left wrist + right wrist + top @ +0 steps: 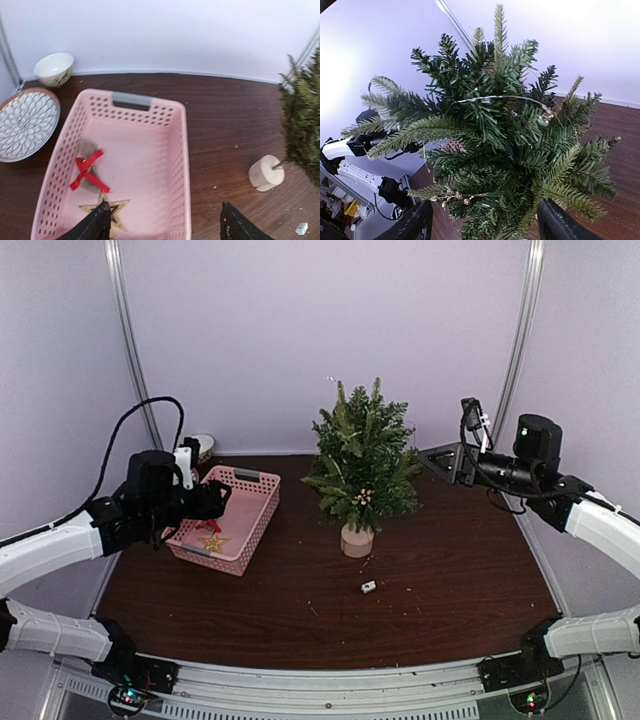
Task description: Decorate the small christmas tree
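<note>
Small christmas tree [362,465]: a miniature fir with bushy dark green needle branches on a short pale wooden stump [356,539]. It stands upright near the middle of the dark brown wooden table [450,570], to the right of the pink perforated plastic basket [262,480].
Weight: probably light and top-heavy, so a sideways push could tip it.
Branches: they look soft and springy, likely to give under a finger yet catch a hung loop.
Where to hold: best at the stump or low trunk to steady it, since the outer twigs would only bend.
Left gripper [165,212]: fingers apart and empty, above the basket's near end, over a gold star ornament [112,212] and a red ribbon bow [89,172].
Right gripper [484,207]: fingers apart and empty, near the tree's right side and facing the foliage.
Ornaments: both look small and light, and the flat star probably needs an edge pinch.
</note>
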`<state>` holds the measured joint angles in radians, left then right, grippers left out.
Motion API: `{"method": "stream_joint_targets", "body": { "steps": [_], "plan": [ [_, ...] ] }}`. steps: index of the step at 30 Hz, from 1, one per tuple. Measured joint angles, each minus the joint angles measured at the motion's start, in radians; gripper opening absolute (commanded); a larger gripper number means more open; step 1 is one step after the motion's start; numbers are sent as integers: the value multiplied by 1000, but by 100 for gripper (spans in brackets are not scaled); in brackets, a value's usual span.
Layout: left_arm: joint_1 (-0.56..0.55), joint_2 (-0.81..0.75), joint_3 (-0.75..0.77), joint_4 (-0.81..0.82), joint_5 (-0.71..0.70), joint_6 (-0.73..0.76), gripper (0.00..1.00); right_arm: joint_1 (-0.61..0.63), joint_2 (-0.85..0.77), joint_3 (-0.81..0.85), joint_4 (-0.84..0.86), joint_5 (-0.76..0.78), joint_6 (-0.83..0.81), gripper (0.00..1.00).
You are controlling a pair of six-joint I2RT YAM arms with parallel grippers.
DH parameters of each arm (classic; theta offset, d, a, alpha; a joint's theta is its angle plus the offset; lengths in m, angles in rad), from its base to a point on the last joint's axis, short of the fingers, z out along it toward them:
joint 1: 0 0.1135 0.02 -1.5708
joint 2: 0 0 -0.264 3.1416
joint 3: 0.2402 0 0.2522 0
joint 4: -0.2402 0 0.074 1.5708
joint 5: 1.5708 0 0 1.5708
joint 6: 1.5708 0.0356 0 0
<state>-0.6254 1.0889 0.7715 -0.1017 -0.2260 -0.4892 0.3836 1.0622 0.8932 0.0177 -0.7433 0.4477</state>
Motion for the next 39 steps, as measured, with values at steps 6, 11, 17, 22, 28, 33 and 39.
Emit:
{"method": "stream_joint_targets", "body": {
  "steps": [6, 11, 17, 22, 28, 33, 39],
  "plan": [
    [227, 32, 7, -220, 91, -34, 69, -46, 0, 0, -45, 0, -23, 75],
    [285, 217, 95, -305, 118, -32, 61, -56, 4, 0, -53, -2, -31, 75],
    [291, 455, 278, -325, 120, -2, 44, -60, 17, 0, -58, -11, -35, 75],
    [304, 636, 422, -336, 121, 35, 38, -65, 38, 4, -63, -20, -42, 75],
    [306, 785, 512, -353, 103, 78, 34, -69, 55, 7, -66, -28, -45, 75],
    [307, 882, 557, -368, 67, 105, 32, -70, 67, 7, -62, -42, -44, 75],
    [307, 927, 562, -371, 56, 123, 12, -70, 68, 8, -59, -45, -43, 75]
  ]
}}
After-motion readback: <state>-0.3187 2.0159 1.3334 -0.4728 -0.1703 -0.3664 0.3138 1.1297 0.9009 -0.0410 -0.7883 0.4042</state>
